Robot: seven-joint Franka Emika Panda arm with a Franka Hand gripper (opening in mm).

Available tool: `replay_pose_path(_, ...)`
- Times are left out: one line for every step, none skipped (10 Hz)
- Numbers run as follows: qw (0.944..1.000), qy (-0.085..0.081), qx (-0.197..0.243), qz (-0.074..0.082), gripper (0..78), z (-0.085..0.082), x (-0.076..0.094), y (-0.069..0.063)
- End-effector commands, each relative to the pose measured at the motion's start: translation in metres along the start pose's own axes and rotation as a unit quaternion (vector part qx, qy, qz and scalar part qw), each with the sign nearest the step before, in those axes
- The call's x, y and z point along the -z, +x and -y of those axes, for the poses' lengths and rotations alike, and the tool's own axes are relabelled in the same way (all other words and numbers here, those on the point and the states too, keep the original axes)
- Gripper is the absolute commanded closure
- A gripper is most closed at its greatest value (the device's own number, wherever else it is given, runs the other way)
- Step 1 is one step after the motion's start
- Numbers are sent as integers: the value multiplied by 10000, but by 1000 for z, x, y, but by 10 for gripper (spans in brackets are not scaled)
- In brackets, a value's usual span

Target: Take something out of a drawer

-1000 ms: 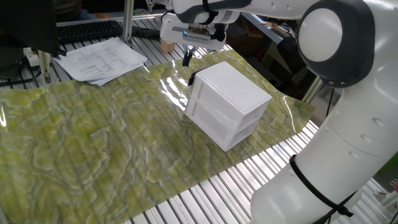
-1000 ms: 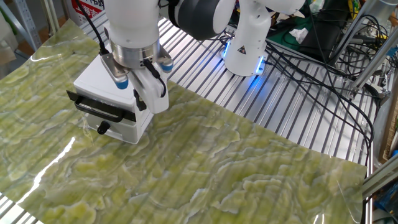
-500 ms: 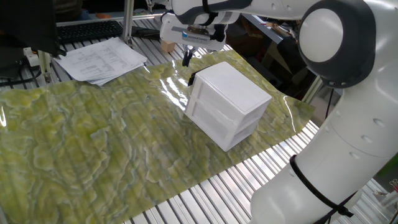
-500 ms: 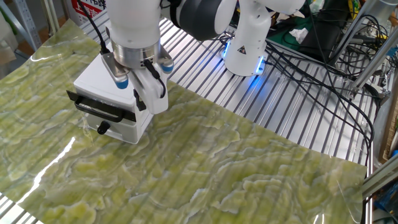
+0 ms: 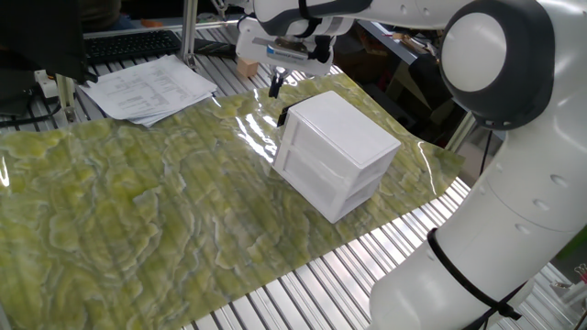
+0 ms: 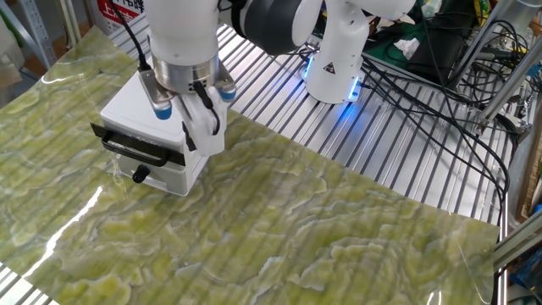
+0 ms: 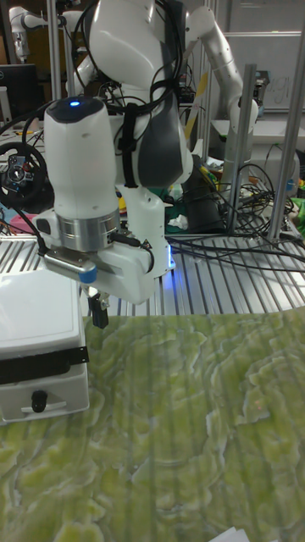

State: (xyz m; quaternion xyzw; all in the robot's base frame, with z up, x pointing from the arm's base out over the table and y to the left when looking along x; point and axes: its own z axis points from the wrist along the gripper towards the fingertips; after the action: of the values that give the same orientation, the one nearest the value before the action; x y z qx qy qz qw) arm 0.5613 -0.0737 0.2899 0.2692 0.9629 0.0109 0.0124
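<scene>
The white two-drawer cabinet stands on the green mat. Its upper drawer, the one with the black bar handle, is pushed in. A black knob marks the lower drawer. My gripper hangs just beside the cabinet's front corner, higher than the cabinet's top and not touching it. Its black fingers are together with nothing between them. The something is hidden.
A green marbled mat covers the slatted metal table. Papers and a keyboard lie at the far edge in one fixed view. The arm's base and loose cables are behind the mat.
The gripper has stayed where it was; nothing else moved.
</scene>
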Motion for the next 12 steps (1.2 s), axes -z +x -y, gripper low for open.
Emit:
replay_pose_path(9981,-12,-608,-47,776,0,1,-1)
replay_pose_path(9978,-23,-665,-56,776,0,1,-1)
replay_pose_path(9974,-33,-712,-39,776,0,1,-1)
replay_pose_path(9976,-41,-692,-40,776,0,1,-1)
replay_pose_path(9976,-63,-693,-50,776,0,1,-1)
replay_pose_path(9975,-61,-703,-44,776,0,1,-1)
replay_pose_path(9968,-58,-801,-44,776,0,1,-1)
replay_pose_path(9963,-53,-852,-41,776,0,0,-3)
replay_pose_path(9956,-39,-931,-6,776,-1,-2,-7)
replay_pose_path(9949,-36,-1012,2,776,-1,-4,-9)
replay_pose_path(9942,-8,-1075,24,776,-1,-5,-11)
replay_pose_path(9939,15,-1103,59,776,-1,-6,-13)
